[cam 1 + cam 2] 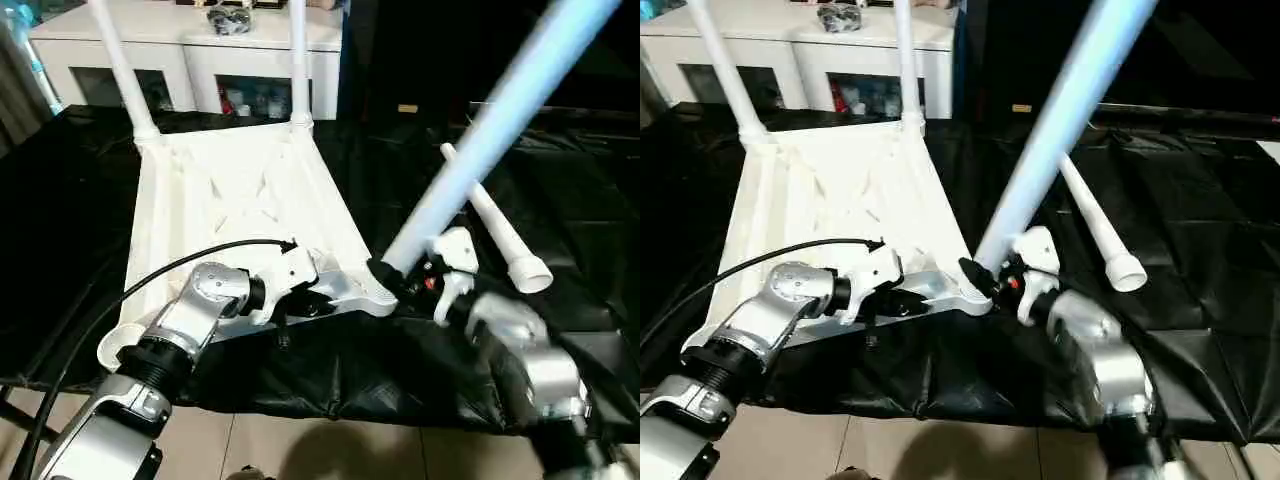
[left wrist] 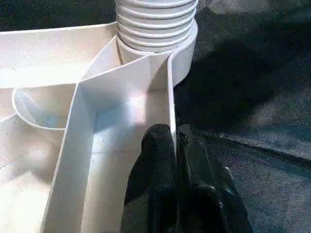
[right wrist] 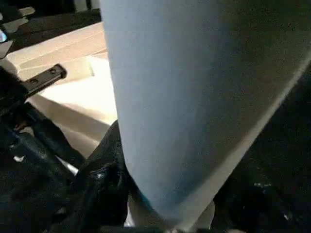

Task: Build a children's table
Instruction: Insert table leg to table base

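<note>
The left tool (image 2: 175,145) pinches the tabletop's (image 1: 250,190) stiff rim; the right tool (image 1: 395,275) clamps the light, smooth leg (image 1: 480,140) low, near its threaded end.

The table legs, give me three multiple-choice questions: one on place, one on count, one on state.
1. Where does the loose leg lie?
A. on the black sheet
B. on the cabinet
C. across the tabletop

2. How many legs stand in the far corner sockets?
A. none
B. two
C. four

3. What is the right claw doing?
A. hanging empty
B. gripping the cable
C. gripping a slanted leg at the near corner

Answers: 1 A, it rests on the sheet right of the tabletop; 2 B, two upright legs; 3 C, its fingers clasp the tube.
</note>
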You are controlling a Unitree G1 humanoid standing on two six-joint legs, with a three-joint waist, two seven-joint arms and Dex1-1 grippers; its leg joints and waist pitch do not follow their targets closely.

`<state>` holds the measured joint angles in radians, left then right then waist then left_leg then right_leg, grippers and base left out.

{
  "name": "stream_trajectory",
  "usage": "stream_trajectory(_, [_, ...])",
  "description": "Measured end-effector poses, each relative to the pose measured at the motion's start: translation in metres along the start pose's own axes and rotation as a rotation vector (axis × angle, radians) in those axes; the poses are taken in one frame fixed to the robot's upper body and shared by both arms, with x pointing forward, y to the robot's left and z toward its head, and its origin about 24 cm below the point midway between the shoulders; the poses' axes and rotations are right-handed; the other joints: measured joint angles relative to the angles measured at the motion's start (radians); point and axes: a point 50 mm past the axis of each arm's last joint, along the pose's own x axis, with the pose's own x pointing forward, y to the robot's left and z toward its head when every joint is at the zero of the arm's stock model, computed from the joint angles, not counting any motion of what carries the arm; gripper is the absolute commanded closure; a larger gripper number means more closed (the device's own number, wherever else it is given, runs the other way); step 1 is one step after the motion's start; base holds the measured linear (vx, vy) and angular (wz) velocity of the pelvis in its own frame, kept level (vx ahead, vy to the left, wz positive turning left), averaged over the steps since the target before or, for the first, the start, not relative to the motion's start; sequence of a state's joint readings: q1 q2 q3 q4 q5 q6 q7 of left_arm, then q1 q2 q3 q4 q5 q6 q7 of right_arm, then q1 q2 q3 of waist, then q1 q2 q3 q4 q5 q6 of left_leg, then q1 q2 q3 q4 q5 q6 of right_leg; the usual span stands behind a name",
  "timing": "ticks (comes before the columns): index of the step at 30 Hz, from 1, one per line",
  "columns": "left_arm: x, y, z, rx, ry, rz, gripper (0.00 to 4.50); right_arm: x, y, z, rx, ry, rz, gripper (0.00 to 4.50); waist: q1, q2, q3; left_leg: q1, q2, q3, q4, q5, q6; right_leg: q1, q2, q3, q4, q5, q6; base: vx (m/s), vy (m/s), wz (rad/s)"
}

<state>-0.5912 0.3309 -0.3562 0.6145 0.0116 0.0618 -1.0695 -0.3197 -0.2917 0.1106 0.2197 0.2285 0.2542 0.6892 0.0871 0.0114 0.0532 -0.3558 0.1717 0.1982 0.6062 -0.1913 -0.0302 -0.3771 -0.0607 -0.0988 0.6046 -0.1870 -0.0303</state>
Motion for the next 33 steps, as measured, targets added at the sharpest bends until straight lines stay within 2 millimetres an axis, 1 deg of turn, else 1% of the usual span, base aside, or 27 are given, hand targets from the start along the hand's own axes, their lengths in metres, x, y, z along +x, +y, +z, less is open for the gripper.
stream_trajectory(4, [-0.003, 0.002, -0.002, -0.006, 0.001, -0.003, 4.50, 0.007, -0.006, 0.007, -0.034, 0.051, 0.082, 2.61, -0.001, 0.000, 0.000, 0.000, 0.000, 0.000, 0.000, 0.000, 0.000, 0.000, 0.000, 0.000, 0.000, 0.000, 0.000, 0.000, 0.000, 0.00])
stream_trajectory(11, [-0.008, 0.002, -0.003, 0.013, 0.007, -0.040, 4.50, 0.007, -0.006, 0.011, -0.074, 0.096, 0.191, 2.61, 0.004, -0.002, -0.001, 0.001, 0.000, 0.000, -0.002, 0.000, 0.000, 0.000, 0.000, 0.000, 0.000, 0.000, 0.000, 0.000, 0.000, 0.00])
stream_trajectory(16, [-0.011, 0.004, -0.003, 0.029, 0.011, -0.073, 4.50, 0.005, -0.007, 0.010, -0.076, 0.109, 0.241, 2.61, 0.004, -0.003, -0.001, 0.000, 0.000, 0.001, -0.004, 0.000, 0.000, 0.001, 0.000, 0.000, -0.003, 0.000, 0.000, 0.000, 0.000, 0.00])
stream_trajectory(21, [-0.017, 0.004, -0.004, 0.045, 0.017, -0.109, 4.50, 0.004, -0.004, 0.010, -0.084, 0.104, 0.303, 2.61, 0.006, -0.003, -0.002, 0.000, 0.000, 0.001, -0.005, 0.000, 0.000, 0.001, 0.000, 0.000, -0.004, 0.000, 0.000, 0.000, 0.000, 0.00])
stream_trajectory(26, [-0.021, 0.006, -0.007, 0.048, 0.021, -0.155, 4.50, 0.001, 0.000, 0.006, -0.093, 0.103, 0.362, 2.61, 0.011, -0.003, -0.002, 0.000, 0.000, 0.001, -0.006, 0.000, 0.000, 0.002, 0.000, 0.000, -0.004, -0.001, 0.000, 0.000, 0.000, 0.00])
stream_trajectory(33, [-0.021, 0.009, -0.008, 0.040, 0.033, -0.168, 4.50, 0.003, 0.004, 0.004, -0.095, 0.093, 0.375, 2.61, 0.015, -0.004, -0.002, 0.003, 0.000, 0.001, -0.006, 0.000, 0.000, 0.005, 0.000, 0.000, -0.005, -0.002, 0.001, 0.000, 0.000, 0.00])
